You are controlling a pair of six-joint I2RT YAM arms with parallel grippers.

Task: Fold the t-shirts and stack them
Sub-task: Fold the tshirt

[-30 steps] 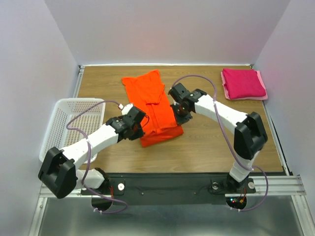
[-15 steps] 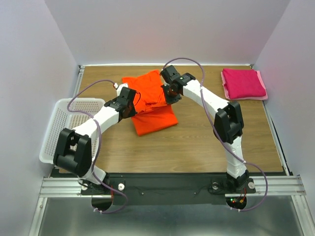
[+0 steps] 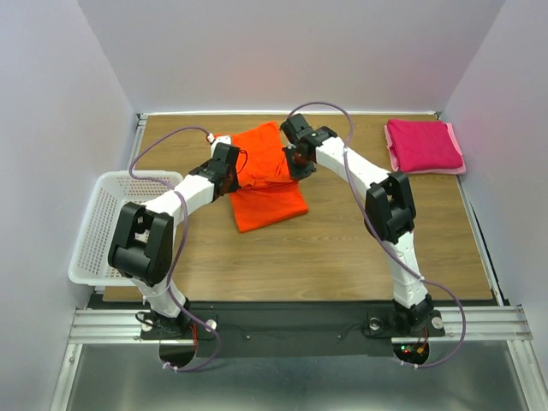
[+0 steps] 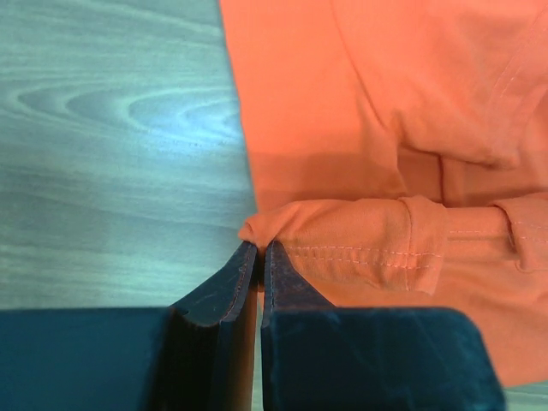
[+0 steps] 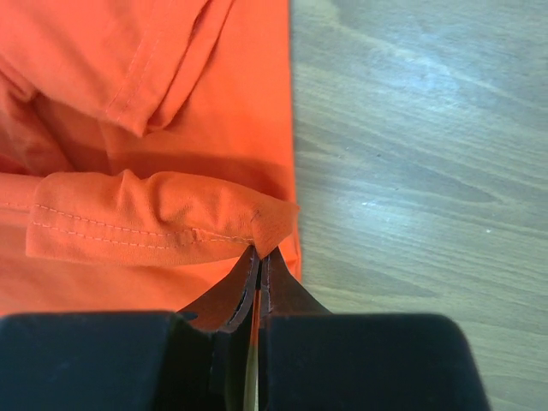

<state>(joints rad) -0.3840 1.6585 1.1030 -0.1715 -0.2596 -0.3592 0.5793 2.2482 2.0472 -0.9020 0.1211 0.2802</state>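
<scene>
While the left gripper and right gripper clamp the orange shirt's hem, upper centre, carry both level; release together. Uneven pull would likely skew the fold.

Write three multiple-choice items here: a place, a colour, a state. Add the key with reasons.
1. Where on the table is the pink shirt? A near left corner B far right corner C middle
2. What colour is the shirt in both wrist views? A blue B white C orange
3. How are the left fingers? A shut on cloth B wide open C out of view
1 B, folded at the far right corner. 2 C, the orange shirt shows in both. 3 A, they pinch its fold.
</scene>
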